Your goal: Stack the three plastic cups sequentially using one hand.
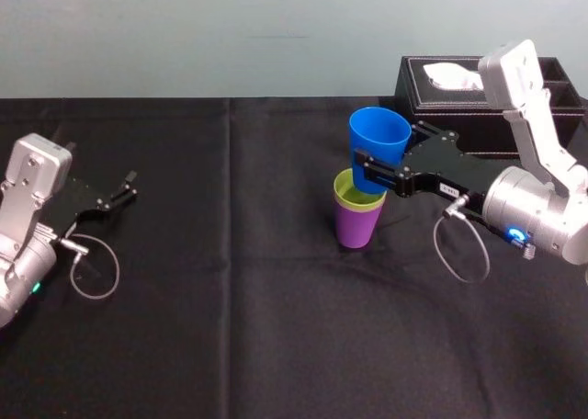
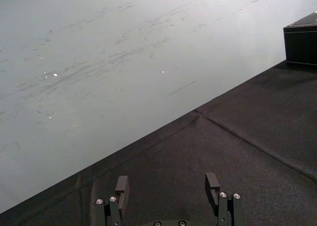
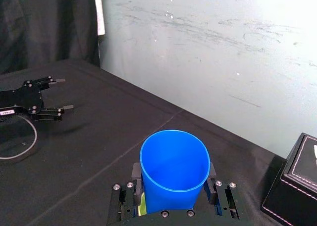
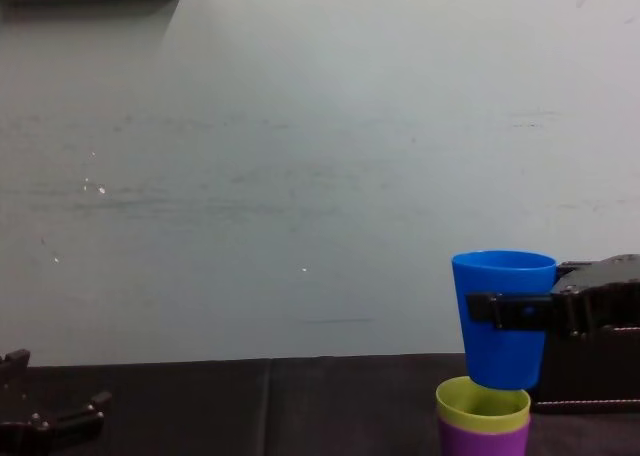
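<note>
risking a tipped stack: right gripper [image 1: 375, 169] clamps blue cup [image 1: 378, 143] over lime cup [image 1: 353, 195] nested in purple cup [image 1: 358, 228], seemingly off-centre; left gripper [image 1: 129, 186] parked far left, fingers spread.

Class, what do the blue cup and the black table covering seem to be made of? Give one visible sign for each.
Blue cup: likely plastic, smooth, slightly glossy; thin even rim, uniform colour. Table covering: seemingly black cloth, matte; creases cross it.

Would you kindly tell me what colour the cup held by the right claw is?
Bright blue; the cup shows best in the right wrist view.
</note>
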Available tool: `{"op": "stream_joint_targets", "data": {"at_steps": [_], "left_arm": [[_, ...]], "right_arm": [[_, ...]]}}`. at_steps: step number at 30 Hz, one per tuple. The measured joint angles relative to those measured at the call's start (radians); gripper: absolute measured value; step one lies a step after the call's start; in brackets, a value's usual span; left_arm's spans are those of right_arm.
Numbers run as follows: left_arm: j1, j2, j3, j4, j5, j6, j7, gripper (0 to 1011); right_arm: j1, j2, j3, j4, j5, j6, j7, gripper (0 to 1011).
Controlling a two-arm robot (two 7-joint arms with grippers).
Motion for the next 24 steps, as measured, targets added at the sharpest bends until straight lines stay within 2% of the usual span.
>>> {"op": "stream_joint_targets", "data": {"at_steps": [10,24], "left_arm": [[0.000,0.000,0.000,0.000,0.000,0.000,0.000,1011],[0.000,0.000,0.000,0.000,0.000,0.000,0.000,1011]], "right_arm": [[0.031,-0.015,-0.022,0.048,-0.001,0.000,0.011,726],[0.036,-0.022,-0.037,0.079,-0.014,-0.009,0.013,726]]}}
